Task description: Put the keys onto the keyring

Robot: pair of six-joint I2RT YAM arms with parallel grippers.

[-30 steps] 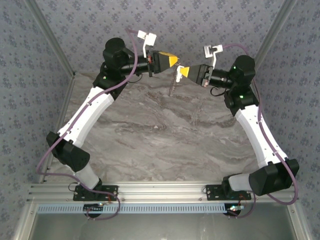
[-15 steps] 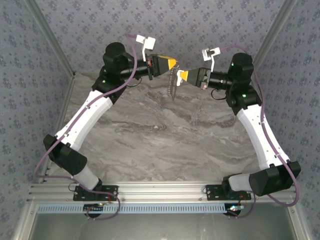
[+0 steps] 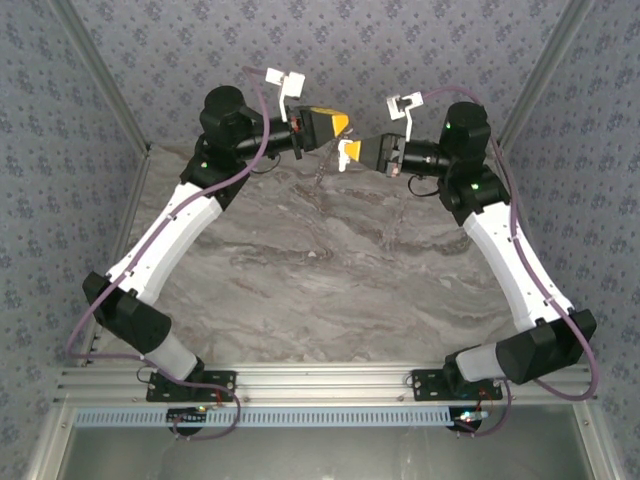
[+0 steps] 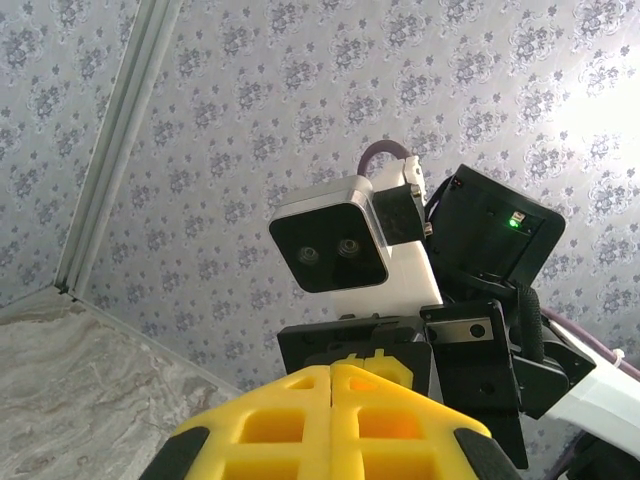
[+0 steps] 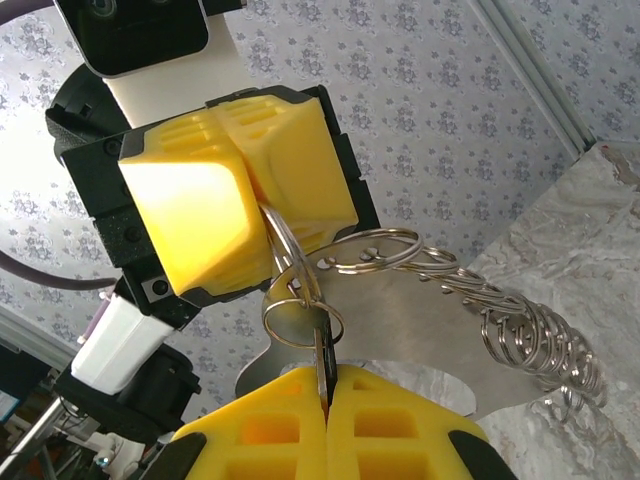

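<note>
One tiny, dark, slim metal key piece [image 5: 322, 358] stood upright in the right wrist view. Its lower end was clamped between the two yellow fingers of the right gripper [image 5: 326, 388], which were pressed together on it. The keyring [image 5: 520, 330], a thin grey metallic chain of linked split rings, met the key piece at its upper end, where one small ring lay across the tip. Whether the tip passed through that ring could not be determined. From there two ring loops rose into the yellow fingers of the left gripper [image 5: 260, 203], which pinched them just above the right gripper, tip close to tip. The rest of the keyring trailed to the right of that view and drooped in a cluster of rings, clear of both grippers. In the left wrist view the left gripper's fingers showed no gap between them, and the pale camera housing [image 4: 330, 248] of the right wrist faced them. In the top external view both arms reached toward the far edge of the grey marble-patterned table [image 3: 330, 270]. The two grippers met nose to nose there, well apart from the aluminium base rail [image 3: 320, 385]. Grey-blue patterned wall panels [image 3: 400, 50] enclosed the table on its far and lateral sides.
</note>
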